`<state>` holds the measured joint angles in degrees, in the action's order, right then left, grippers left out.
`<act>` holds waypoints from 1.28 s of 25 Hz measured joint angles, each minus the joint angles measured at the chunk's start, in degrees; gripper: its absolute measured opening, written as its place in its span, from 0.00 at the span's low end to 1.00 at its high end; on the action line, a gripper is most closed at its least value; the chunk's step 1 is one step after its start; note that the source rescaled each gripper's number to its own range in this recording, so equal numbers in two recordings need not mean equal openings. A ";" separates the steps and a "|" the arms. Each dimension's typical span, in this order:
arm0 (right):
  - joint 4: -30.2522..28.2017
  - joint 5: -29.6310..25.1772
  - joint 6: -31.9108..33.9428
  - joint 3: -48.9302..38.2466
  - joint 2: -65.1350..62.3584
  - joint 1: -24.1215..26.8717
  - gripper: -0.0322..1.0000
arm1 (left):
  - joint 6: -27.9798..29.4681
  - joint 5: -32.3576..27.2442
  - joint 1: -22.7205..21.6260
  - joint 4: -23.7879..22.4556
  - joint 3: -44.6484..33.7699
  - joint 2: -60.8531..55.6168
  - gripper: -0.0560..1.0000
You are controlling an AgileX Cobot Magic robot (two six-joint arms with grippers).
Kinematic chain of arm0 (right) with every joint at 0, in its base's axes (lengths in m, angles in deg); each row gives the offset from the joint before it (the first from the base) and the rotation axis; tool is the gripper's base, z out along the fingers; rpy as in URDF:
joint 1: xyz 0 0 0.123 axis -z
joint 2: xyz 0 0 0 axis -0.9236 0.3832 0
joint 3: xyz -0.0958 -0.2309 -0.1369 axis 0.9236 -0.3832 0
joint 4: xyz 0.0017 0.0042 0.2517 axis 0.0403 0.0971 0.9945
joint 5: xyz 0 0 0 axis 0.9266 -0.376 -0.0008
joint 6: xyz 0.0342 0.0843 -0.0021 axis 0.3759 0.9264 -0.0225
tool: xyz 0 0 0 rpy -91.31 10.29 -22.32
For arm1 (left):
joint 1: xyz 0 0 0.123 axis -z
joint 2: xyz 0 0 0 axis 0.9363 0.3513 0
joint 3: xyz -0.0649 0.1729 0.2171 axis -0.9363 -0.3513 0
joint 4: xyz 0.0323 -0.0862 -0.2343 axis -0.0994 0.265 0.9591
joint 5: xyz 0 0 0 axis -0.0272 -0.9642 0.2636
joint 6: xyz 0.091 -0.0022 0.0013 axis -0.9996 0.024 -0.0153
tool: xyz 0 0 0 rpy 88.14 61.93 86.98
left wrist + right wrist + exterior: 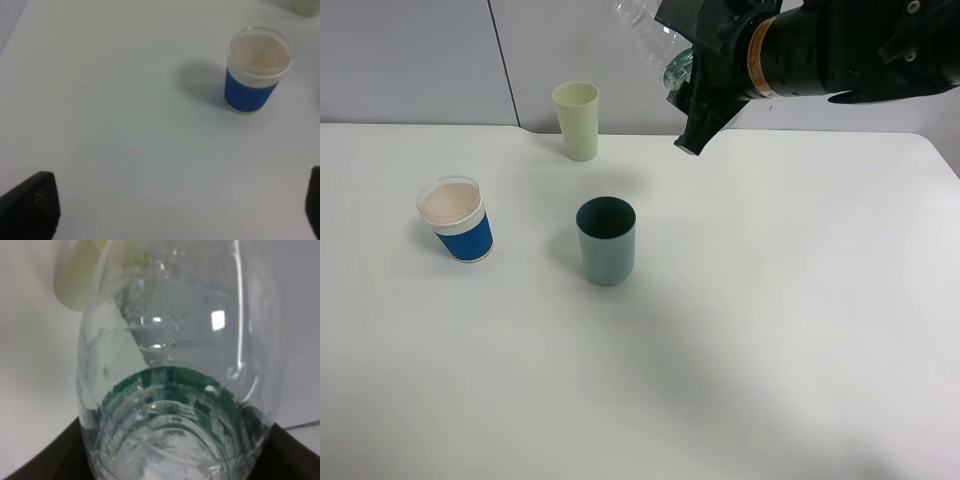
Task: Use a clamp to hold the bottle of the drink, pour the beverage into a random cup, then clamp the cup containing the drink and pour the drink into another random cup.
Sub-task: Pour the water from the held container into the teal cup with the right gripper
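— Where do we find the bottle [648, 35]?

— Up in the air at the back of the tabletop [770, 350], tilted, its clear end running out of the top of the high view. Our right pincer [686, 88] is clamped on it at the green label. From the right wrist it fills nearly everything, with droplets on its clear wall.

— And the left pincer [172, 210]?

— We see it only from its own wrist: two dark fingertips [30, 207] spread wide at the edges, nothing between them but bare tabletop.

— Which cups do we have?

— Three, all upright. The teal-green tumbler [606, 240] stands near the middle, lower in the view than the bottle and a little to the left. Its inside is dark; we cannot tell whether it holds any liquid. The blue-sleeved paper cup [460, 222] stands well apart on the left, ahead of the left pincer. The pale yellow-green tumbler [577, 120] is at the back, showing behind the bottle from the right wrist.
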<state>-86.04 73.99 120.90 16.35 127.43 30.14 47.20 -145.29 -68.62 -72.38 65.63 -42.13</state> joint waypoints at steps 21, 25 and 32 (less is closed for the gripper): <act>-12.87 -4.80 9.99 0.24 11.89 -4.87 0.03 | 0.00 0.00 0.00 0.00 0.00 0.00 1.00; -13.41 -5.25 8.20 0.24 11.94 -4.87 0.03 | 0.00 0.00 0.00 0.00 0.00 0.00 1.00; -13.41 -7.87 2.07 0.24 11.94 -4.87 0.03 | 0.00 0.00 0.00 0.00 0.00 0.00 1.00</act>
<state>-99.45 66.11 122.98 16.59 139.37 25.27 47.20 -145.29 -68.62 -72.38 65.63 -42.13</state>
